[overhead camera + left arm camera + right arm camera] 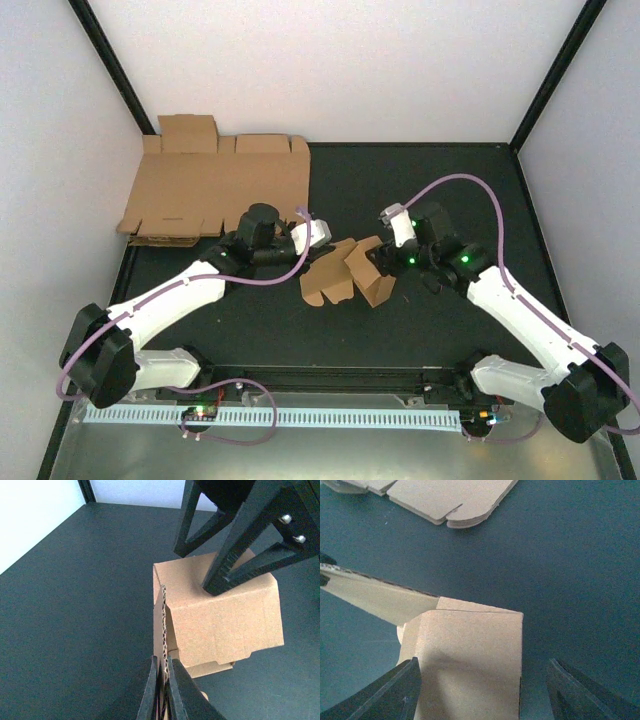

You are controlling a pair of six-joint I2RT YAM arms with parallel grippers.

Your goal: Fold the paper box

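Above the black table (pixel 430 170), your left gripper (pixel 161 677) clamps the paper box (pixel 225 615) flap, likely steadying it between the open fingers of your right gripper (pixel 482 685).

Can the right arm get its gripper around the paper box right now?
Probably yes: the right gripper is open with the folded part of the paper box between its fingers, and the left gripper pinches only a side flap, clear of it.
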